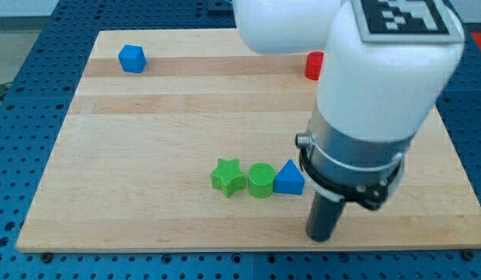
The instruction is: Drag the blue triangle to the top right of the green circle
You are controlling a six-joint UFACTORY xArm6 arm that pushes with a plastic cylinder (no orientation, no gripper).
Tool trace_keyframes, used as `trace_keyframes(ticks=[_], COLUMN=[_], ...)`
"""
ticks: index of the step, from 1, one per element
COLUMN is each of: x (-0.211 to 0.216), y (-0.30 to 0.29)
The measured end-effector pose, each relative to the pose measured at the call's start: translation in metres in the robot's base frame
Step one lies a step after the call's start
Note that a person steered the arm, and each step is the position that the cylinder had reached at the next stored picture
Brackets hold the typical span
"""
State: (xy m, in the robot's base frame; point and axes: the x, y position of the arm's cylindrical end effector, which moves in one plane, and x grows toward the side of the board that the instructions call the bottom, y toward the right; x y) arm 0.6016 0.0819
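The blue triangle [289,179] lies on the wooden board, touching the right side of the green circle [260,180]. A green star [228,176] touches the circle's left side, so the three form a row near the view's bottom centre. My tip [321,236] is down on the board, below and to the right of the blue triangle, a short gap away from it. The white arm body hangs over the board's right part.
A blue cube [132,58] sits near the board's top left. A red block [314,65] near the top right is partly hidden by the arm. The wooden board [147,155] lies on a blue perforated table; its bottom edge runs just below my tip.
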Motion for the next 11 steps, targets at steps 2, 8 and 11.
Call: trace_keyframes(ticks=[2,8,11], x=[-0.100,-0.056,-0.213], y=[0.000,-0.041,-0.097])
